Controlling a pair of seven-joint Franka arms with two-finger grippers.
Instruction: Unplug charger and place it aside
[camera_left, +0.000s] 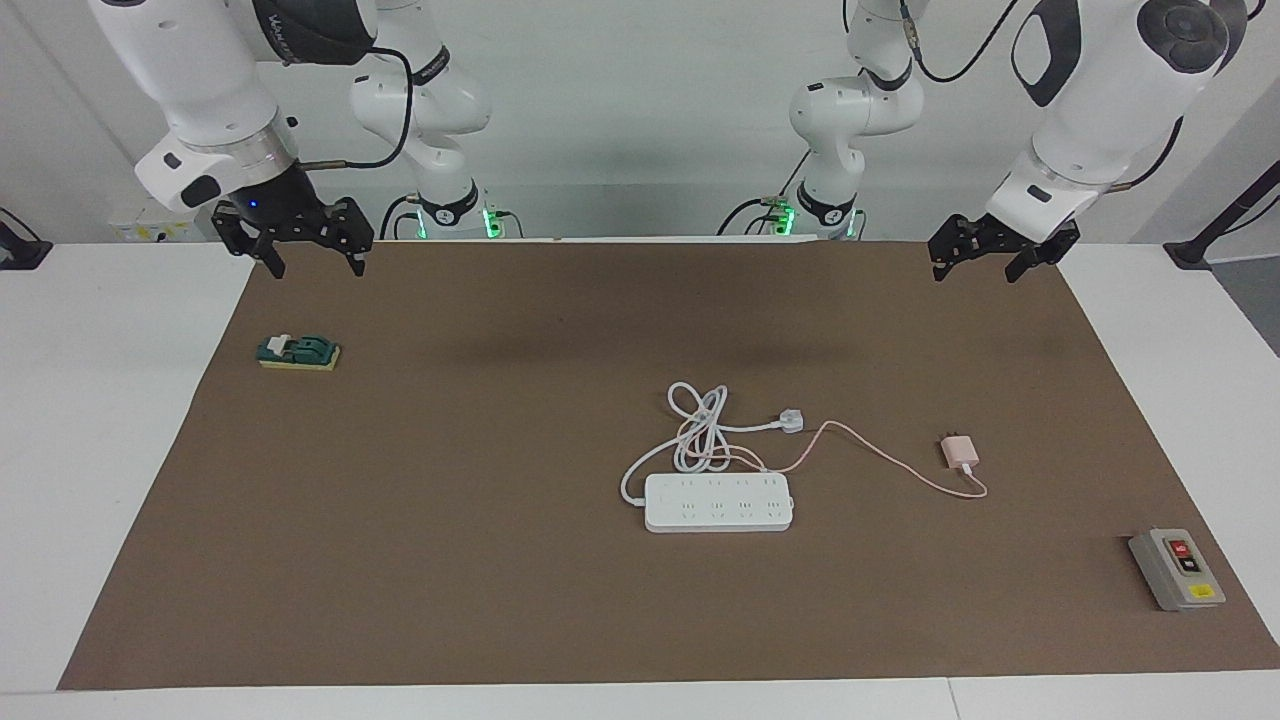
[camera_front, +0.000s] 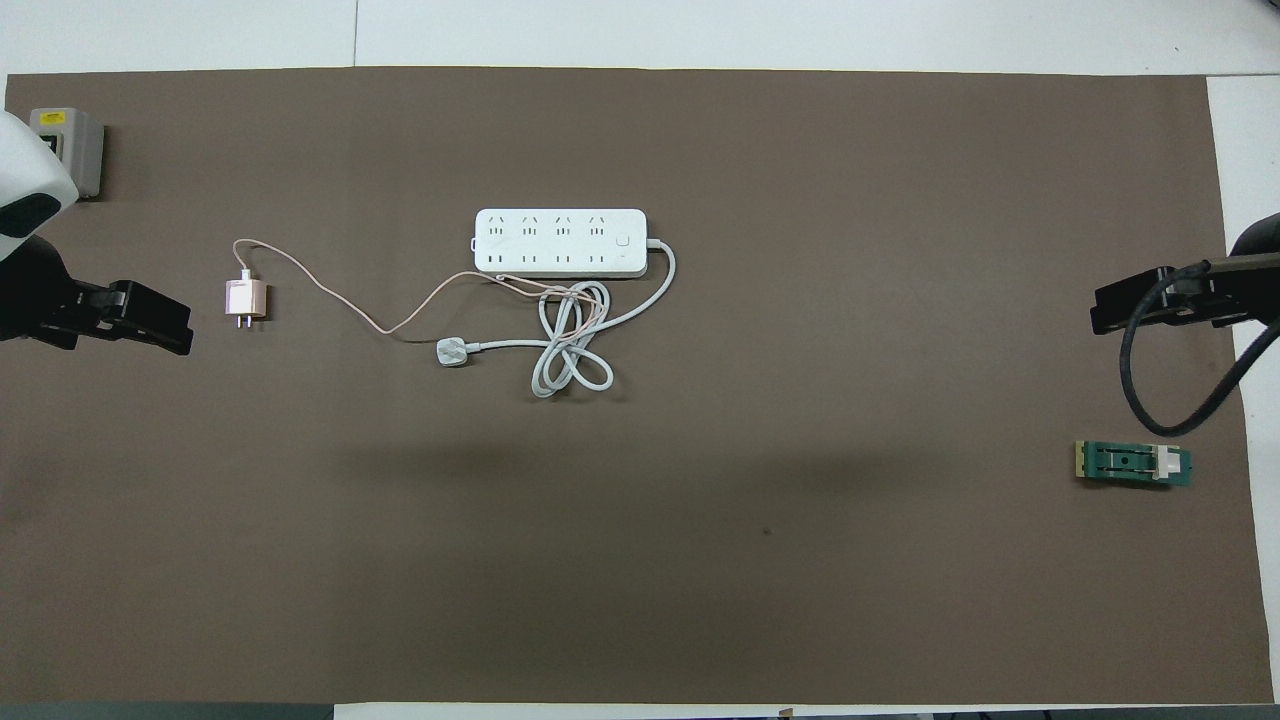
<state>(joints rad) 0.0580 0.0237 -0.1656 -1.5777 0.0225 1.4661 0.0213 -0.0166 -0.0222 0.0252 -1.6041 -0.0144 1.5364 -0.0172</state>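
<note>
A brown mat (camera_left: 420, 560) covers most of a white table (camera_left: 100, 420). A plain pale wall stands at the robots' end. Two white arms hang over the mat's left and right edges, one at each end, both waiting.

At the right arm's end, the right gripper (camera_left: 317, 270) hangs over the mat's right edge with its claw spread wide and nothing in it. Just nearer to the robots than it, one small green switch block (camera_left: 298, 352) on a yellow base lies on the mat.

Near the middle lies one long white strip (camera_left: 718, 502). Its thick white cord (camera_left: 690, 430) is looped in a loose coil just nearer to the robots and ends in one white plug (camera_left: 792, 422) lying flat on the mat.

Toward the left arm's end lies the one charger (camera_left: 958, 451), a small pink cube flat on the mat with its prongs pointing at the robots. It is well apart from the strip and a little nearer to the robots. Its thin pink cable (camera_left: 880, 455) curves across the mat into the white coil.

The left gripper (camera_left: 975, 275) hangs over the mat's edge, claw spread wide and empty, well apart from the charger. One grey button box (camera_left: 1177, 569) sits at the mat's corner, farther from the robots than the charger.
</note>
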